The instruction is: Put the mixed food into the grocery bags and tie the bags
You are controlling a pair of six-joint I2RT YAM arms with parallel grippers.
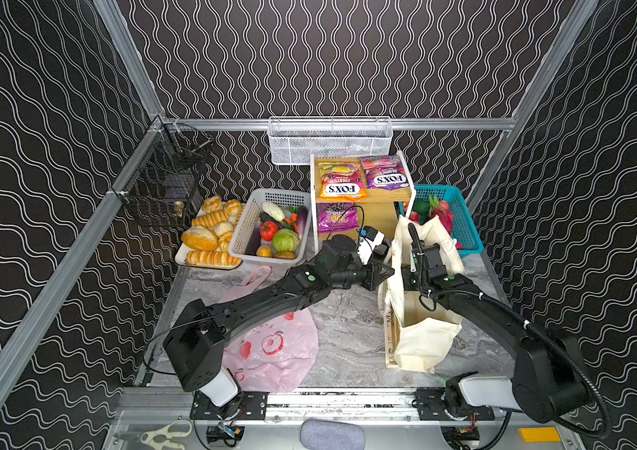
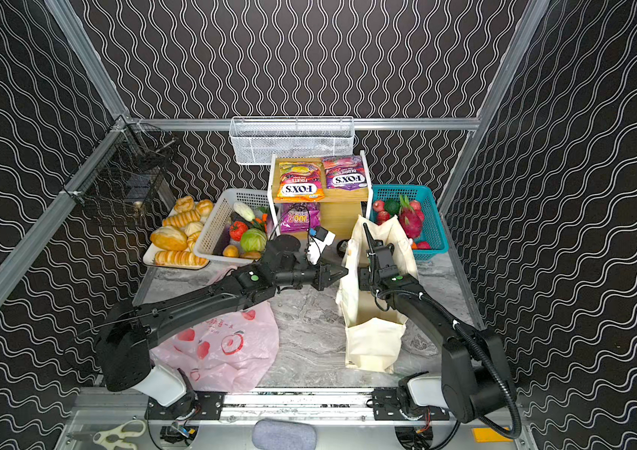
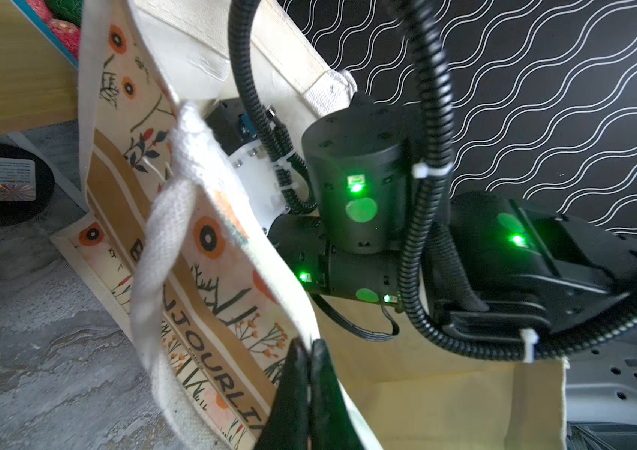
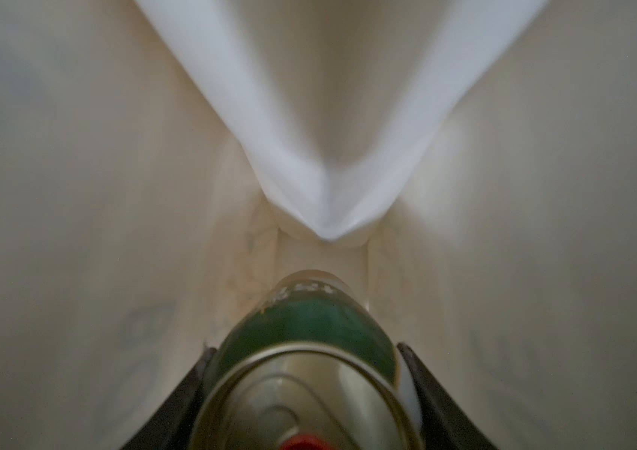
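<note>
Two bags are seen on the grey marbled worktop [image 1: 348, 323]. The cream canvas tote [image 1: 422, 339] is stood upright at the right, just in front of the teal basket [image 1: 464, 233], with its mouth held open. Its narrow side panel is plain, while its broad face is printed with orange flowers, thin stems and a brown band of dark lettering. A white woven handle [image 3: 165, 241] is hung loosely down that face. The tote's upper rim is pinched by the left pincer [image 3: 311, 350], whose fingers are pressed together on the cloth. The right pincer [image 4: 305, 350] is lowered inside the tote and its fingers are hidden in both top views. It is clamped on the green can [image 4: 309, 323], which is pointed down toward the bag's folded bottom; a silver lid and a red spot are shown at its near end. The pink plastic bag [image 1: 274, 350] is laid flat and crumpled at the front left, partly beneath the left arm; it is thin, translucent and stamped with red apples. An orange-yellow FOX'S packet [image 1: 342, 181] is laid on the wooden shelf [image 1: 381, 212], and a green cabbage [image 1: 285, 240] is kept in the white basket [image 1: 246, 230].
</note>
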